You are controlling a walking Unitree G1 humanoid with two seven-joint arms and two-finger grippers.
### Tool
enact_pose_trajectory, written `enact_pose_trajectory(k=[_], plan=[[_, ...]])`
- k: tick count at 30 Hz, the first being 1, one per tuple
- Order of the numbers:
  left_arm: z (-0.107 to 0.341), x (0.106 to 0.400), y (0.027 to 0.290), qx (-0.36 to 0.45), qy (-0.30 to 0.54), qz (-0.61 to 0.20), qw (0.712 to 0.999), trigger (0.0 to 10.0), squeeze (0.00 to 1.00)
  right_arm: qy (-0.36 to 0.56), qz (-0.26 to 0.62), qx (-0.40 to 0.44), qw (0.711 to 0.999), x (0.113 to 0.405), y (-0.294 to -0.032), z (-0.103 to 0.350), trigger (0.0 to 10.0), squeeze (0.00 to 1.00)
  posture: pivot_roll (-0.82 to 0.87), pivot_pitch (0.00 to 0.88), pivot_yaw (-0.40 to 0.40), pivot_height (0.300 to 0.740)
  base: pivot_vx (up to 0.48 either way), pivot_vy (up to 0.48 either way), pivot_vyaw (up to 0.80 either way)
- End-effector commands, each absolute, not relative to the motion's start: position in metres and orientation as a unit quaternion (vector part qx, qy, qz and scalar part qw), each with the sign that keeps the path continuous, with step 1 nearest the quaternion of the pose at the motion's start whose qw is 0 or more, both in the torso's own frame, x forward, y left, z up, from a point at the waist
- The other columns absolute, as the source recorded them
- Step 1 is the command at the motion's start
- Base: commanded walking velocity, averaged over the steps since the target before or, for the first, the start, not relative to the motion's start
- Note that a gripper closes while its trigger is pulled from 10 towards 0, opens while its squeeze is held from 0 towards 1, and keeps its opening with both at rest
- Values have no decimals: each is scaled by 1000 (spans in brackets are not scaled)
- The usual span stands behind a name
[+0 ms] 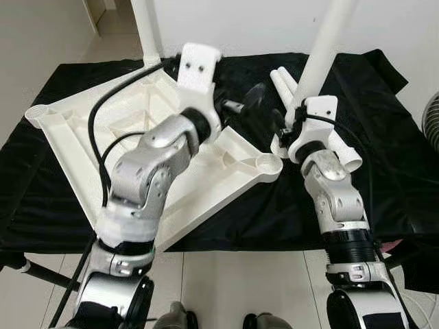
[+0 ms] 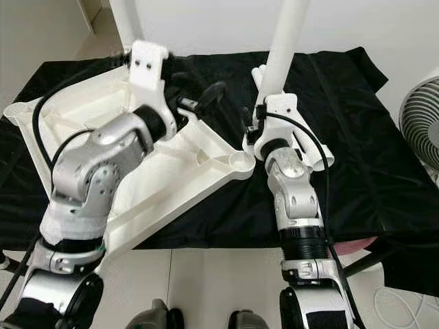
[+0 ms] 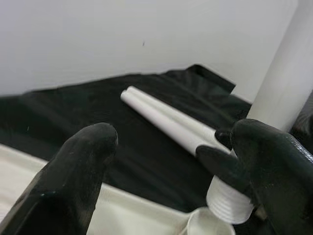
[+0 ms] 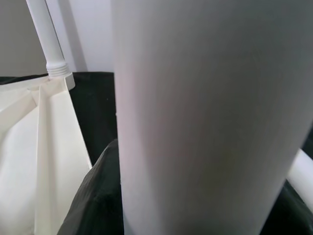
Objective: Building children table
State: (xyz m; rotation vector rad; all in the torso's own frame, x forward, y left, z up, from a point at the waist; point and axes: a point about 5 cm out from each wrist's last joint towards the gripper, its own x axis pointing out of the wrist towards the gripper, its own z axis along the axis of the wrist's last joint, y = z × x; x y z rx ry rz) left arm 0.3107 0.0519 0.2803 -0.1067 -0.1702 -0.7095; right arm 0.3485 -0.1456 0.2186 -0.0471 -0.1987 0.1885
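While the white tabletop (image 1: 226, 171) lies inverted on the black-draped desk (image 1: 384, 137), an upright white leg (image 1: 319, 51) is gripped by the right hand (image 1: 291, 127), apparently just beside a corner socket (image 1: 267, 163). The left hand (image 1: 247, 103) is held open above the tabletop.

Tabletop (image 1: 206, 185): moulded white plastic, smooth, faintly satin, ribbed on its upturned underside. Table legs (image 3: 166, 120): the same white plastic, matt; the upright leg (image 3: 281, 93) ends in a ridged thread. Cloth (image 1: 288, 212): black fabric, matt, creased toward the edges. Arm shells: brushed silver metal, softly glossy. Left gripper (image 3: 161, 161) fingers (image 3: 73, 186): black rubbery material, dull with a fine grain.
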Motion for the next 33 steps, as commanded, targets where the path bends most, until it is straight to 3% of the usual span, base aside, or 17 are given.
enact_pose_trajectory(k=[1,19,33], plan=[[280,309,52,-41,-91,-355,930,10000,0,-108,100,-18,989,348,-142,219,10000,0,-102,87,64,740,0,0,0],[212,305,46,41,-71,-317,945,10000,0,-111,141,-28,983,346,-132,208,10000,0,-98,102,55,740,0,0,0],[173,288,43,92,-48,-385,917,10000,0,-101,149,-42,983,349,-130,191,10000,0,-87,101,47,740,0,0,0]])
